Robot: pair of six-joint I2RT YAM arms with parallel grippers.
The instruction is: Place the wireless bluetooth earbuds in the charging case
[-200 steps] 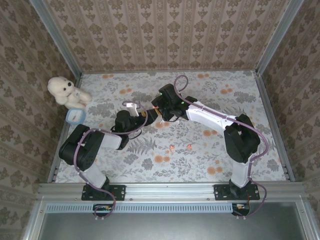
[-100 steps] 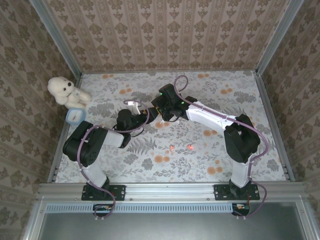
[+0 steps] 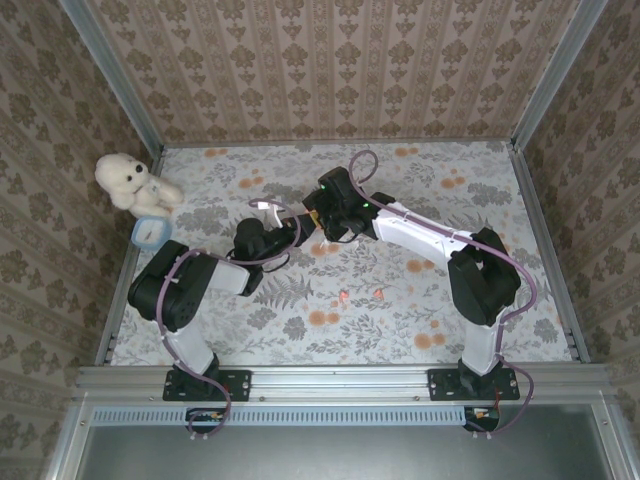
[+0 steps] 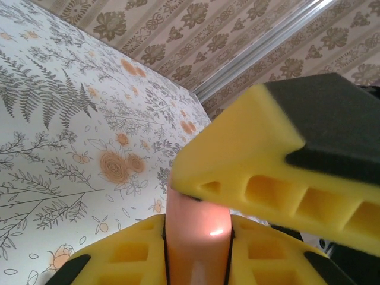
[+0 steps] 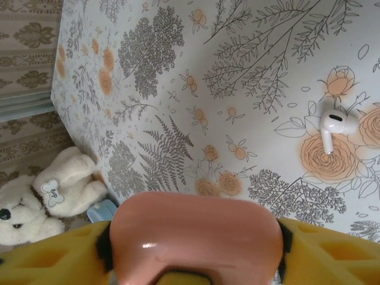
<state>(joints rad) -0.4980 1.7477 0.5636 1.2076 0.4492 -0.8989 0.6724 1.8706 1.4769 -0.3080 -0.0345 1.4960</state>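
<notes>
left claw (image 4: pixel 196 240) has clenched since a second ago and now pinches the smooth, rounded salmon charging case (image 5: pixel 196 231). floral-print worktop (image 3: pixel 480 190), damask-papered walls (image 3: pixel 330 60). fuzzy white plush bear (image 3: pixel 125 180) at the far-left corner. right claw (image 5: pixel 196 261) flanks the case; grip: cannot tell. case interior hidden. glossy white earbud (image 5: pixel 335 124) and orange-red earbuds (image 3: pixel 343 297) lie loose on the worktop.

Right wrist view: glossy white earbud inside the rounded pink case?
No, the glossy white earbud lies loose on the floral tablecloth, outside the case.
</notes>
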